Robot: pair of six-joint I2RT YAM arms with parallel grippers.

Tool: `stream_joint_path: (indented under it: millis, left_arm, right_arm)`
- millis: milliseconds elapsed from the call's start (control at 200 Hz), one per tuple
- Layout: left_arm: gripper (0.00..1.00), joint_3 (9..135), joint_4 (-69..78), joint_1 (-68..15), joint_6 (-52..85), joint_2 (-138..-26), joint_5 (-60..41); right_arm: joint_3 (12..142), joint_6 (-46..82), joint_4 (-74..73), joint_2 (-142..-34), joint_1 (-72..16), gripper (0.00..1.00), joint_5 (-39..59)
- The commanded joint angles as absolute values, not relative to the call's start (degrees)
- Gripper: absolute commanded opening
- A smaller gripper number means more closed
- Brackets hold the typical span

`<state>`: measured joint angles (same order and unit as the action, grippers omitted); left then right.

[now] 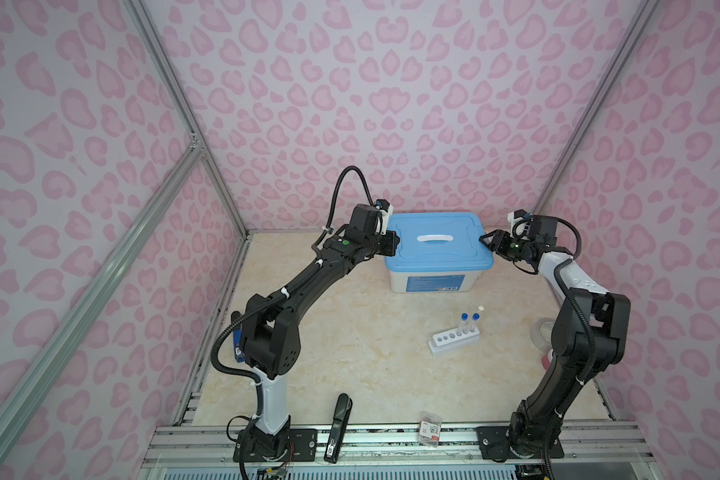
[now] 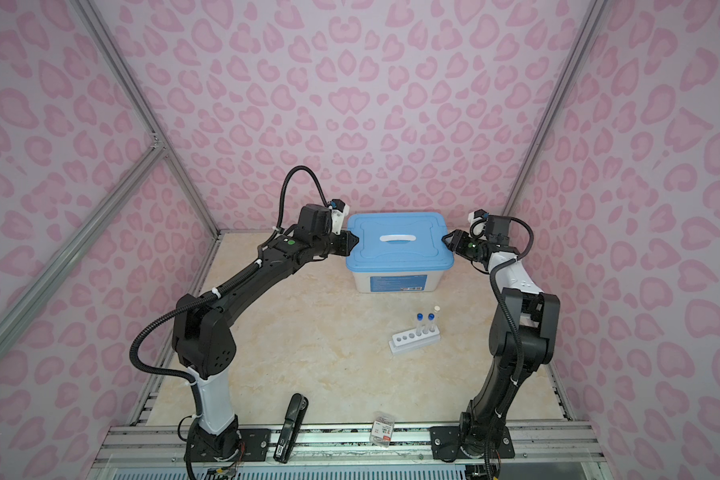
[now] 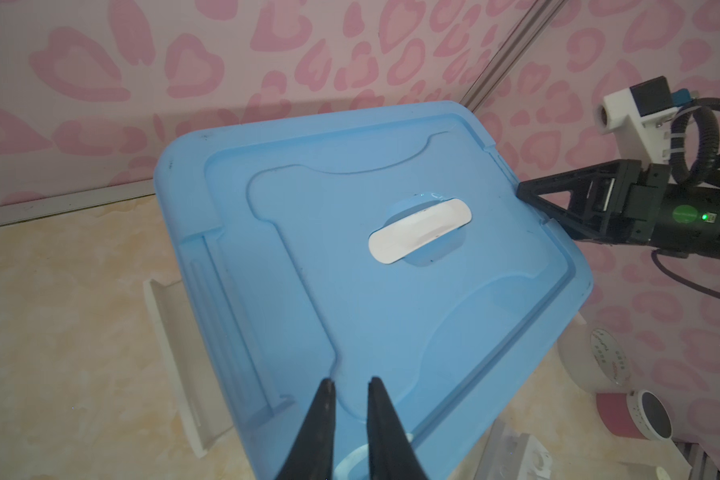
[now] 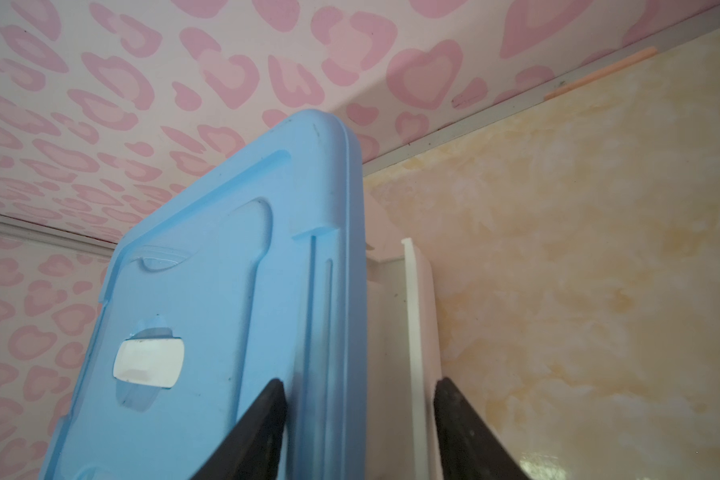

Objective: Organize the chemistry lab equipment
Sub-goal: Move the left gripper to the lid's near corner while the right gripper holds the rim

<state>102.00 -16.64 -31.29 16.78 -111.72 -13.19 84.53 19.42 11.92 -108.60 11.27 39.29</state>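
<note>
In both top views a white box (image 1: 429, 284) with a blue lid (image 1: 412, 257) sits at the back of the marble table (image 1: 350, 353). The left gripper (image 1: 395, 245) meets the lid's left edge and the right gripper (image 1: 484, 240) meets its right edge. From up here we cannot tell how their fingers stand. The white rack (image 1: 454, 340) stands in front of the box, toward the right and well apart from both grippers. Three tubes (image 1: 463, 326) stand upright in the holes at its right end, two blue-capped and one white-capped. A black stapler (image 1: 339, 428) lies at the front edge.

In the left wrist view we see the left gripper (image 3: 351, 382) over the lid (image 3: 350, 291), near its rim. Its fingers (image 3: 321, 428) are drawn almost together, with a narrow slit between them and lid and a bit of white showing through it. Across the lid, the right gripper (image 3: 524, 193) touches the opposite rim. A white latch (image 3: 171, 332) juts from the box below the lid's edge. Tape rolls (image 3: 599, 357) stand beyond the lid, and a blurred corner of the white rack (image 3: 520, 457) shows nearby.

In the right wrist view the right gripper (image 4: 360, 380) has its fingers (image 4: 258, 424) spread wide. One lies against the lid's top (image 4: 225, 270) and the other sits outside a white latch (image 4: 418, 311), so the rim and latch sit between them.
</note>
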Motion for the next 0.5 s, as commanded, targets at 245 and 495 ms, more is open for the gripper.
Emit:
stream_joint_path:
  millis: [245,495]
  left_arm:
    - [0.18,106.93,-16.40,-33.27,15.83,-115.42,-14.85]
    - [0.18,108.27,-16.70,-33.64,15.87,-117.44,-15.92]
  right_arm:
    - [83.47,18.70,12.84,-110.45,11.60,0.72,43.38]
    - [81.52,21.73,7.90,-111.77,11.60,0.73,46.40]
